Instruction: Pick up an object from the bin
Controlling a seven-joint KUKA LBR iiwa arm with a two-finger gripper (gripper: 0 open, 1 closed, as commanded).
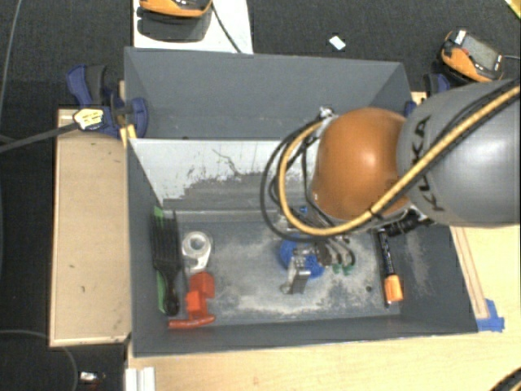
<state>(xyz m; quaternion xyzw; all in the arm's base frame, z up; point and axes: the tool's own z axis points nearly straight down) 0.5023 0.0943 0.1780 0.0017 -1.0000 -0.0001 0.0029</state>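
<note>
**Clerk:** While the arm hangs low inside the grey metal bin, list its contents, each placed from the black marker with the orange cap.

**Keeper:** Item one: small blue plastic object, shape unclear, on the bin floor near the marker, toward the view's left of it. Item two: the gripper, between that blue object and the marker, touching or just beside the blue one.

**Clerk:** Open or closed?

**Keeper:** I cannot tell. The domed orange wrist cover and its looped cables overhang it, so I will not enter the blue object as held. It is the likeliest pick, in my judgement, because it lies apart from everything else and the tool can descend on it with nothing in the way.

**Clerk:** The remainder?

**Keeper:** All well apart from the marker, at the bin's far left side. Item three: long black brush with green trim, lying along the wall. Item four: short silver-white cylinder, just beside the brush. Item five: red plastic piece, below the cylinder. They crowd the wall and look awkward to approach.
</note>
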